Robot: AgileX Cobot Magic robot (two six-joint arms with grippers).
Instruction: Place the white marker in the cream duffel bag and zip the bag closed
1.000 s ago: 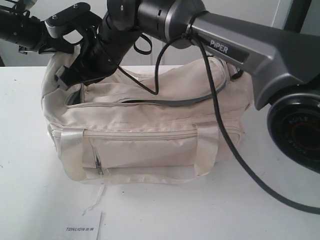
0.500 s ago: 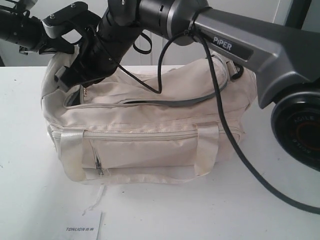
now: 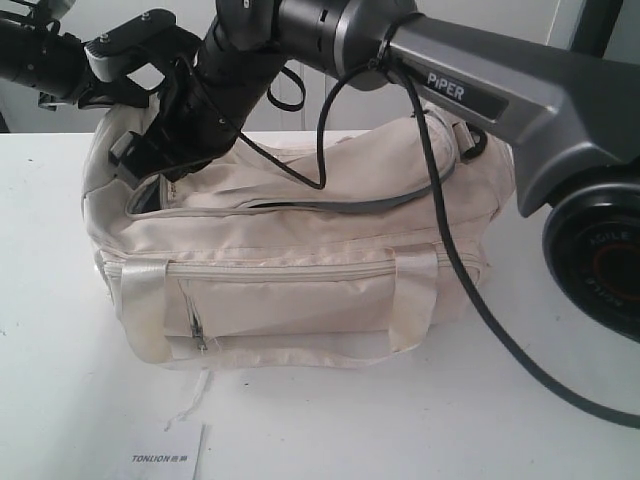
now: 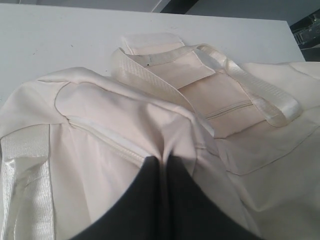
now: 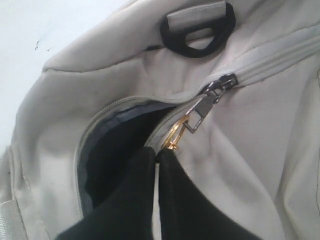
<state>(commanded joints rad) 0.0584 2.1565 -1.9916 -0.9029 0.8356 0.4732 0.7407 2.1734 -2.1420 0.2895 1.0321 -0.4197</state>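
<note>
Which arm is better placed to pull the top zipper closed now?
The right: the right gripper is shut on the gold chain pull; the left gripper only pinches the cream duffel bag's fabric.

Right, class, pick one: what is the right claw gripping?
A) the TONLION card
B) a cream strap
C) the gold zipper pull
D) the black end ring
C: the right wrist view shows the right claw shut on the gold zipper pull.
</note>
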